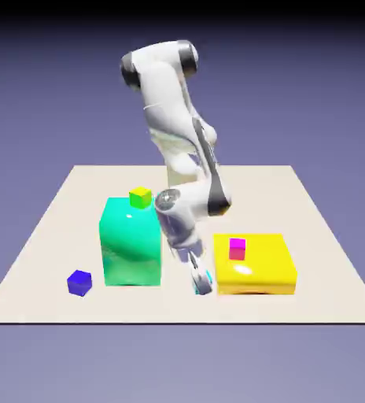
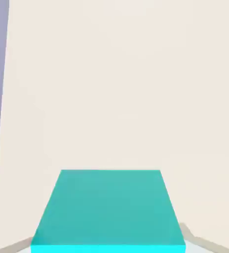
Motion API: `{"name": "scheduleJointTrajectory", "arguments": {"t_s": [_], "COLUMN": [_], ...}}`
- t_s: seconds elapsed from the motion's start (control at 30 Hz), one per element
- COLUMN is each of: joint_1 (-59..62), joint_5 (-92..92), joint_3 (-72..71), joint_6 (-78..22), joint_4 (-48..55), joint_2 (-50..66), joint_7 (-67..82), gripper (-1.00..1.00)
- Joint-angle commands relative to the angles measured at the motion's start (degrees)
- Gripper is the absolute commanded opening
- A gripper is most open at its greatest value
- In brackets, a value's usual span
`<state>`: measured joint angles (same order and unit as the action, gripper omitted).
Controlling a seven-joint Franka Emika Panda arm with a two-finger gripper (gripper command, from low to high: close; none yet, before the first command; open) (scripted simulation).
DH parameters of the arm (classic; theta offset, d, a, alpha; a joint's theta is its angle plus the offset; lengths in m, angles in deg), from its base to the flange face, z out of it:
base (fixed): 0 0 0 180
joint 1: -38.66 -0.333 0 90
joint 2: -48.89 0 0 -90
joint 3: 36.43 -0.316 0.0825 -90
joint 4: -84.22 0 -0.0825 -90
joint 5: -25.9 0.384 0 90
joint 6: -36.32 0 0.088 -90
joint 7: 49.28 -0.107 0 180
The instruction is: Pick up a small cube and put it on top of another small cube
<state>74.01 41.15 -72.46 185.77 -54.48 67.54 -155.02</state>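
The cyan cube [image 2: 110,210] sits square to the hand view, its near and far edges running level from side to side across the gap between the fingers [image 2: 194,243]. Its two side edges draw together toward the top of that view, as a box does when seen close up. Being a cube, it shows no long axis; how it is turned on the table cannot be told from the exterior view, where the gripper [image 1: 202,285] covers most of it.

It looks plain and flat-sided, with crisp edges: one broad face in a duller teal, and a narrow bright cyan strip along the bottom of the hand view. In the exterior view only thin slivers of cyan show beside the fingertips.

The cube lies between the two fingers, and they are closed on it, grasping it from both sides. It hides much of them in the hand view. The fingers are low over the pale table [image 1: 241,189]; whether the cube touches the tabletop cannot be told.

On the exterior view's left of the fingers stands the tall green block [image 1: 130,248] with a yellow-green cube [image 1: 141,198] on top, and farther left the blue cube [image 1: 79,283]. Just beside the fingers on the exterior view's right is the yellow block [image 1: 256,275], bearing a magenta cube [image 1: 237,249].
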Motion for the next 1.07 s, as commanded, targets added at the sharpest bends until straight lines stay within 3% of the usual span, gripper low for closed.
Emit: {"name": "scheduleJointTrajectory", "arguments": {"t_s": [0.0,0.27,0.67,0.9,0.93,1.03], "joint_1": [0.3,5.5,12.8,12.3,12.3,12.4], "joint_5": [0.2,5.1,14.2,18.0,18.0,16.3], "joint_3": [1.1,16.3,29.9,26.8,26.8,27.9], "joint_6": [-0.6,-6.4,-7.4,1.6,1.6,-2.1], "joint_4": [1.0,9.8,5.7,6.5,6.5,6.0], "joint_2": [-1.0,-9.5,-5.6,4.0,4.0,-0.1], "joint_7": [2.5,21.0,-3.8,-1.2,-1.2,-2.7], "gripper": [-1.00,-1.00,-1.00,-1.00,1.00,1.00]}}
